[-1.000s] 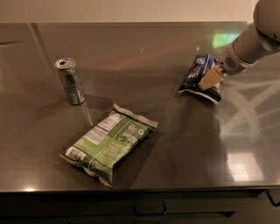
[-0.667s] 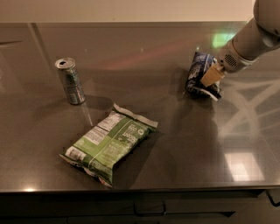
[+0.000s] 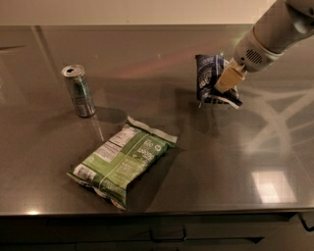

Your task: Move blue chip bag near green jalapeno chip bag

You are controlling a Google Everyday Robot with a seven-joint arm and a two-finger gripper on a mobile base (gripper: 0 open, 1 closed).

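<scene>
I see the crinkly navy blue chip bag (image 3: 208,77) pinched upright in my gripper (image 3: 226,81) at the far right of the glossy metal counter (image 3: 147,54), well apart from the flat green jalapeno chip bag (image 3: 122,164).

There was one camera, set high above the near edge of the table (image 3: 235,166). It tilted steeply down and faced across the table toward the far wall (image 3: 122,12). It sat close enough that the tabletop filled nearly the whole view. The gripper (image 3: 226,81) showed at upper right, clamped on the blue chip bag (image 3: 208,73).
</scene>
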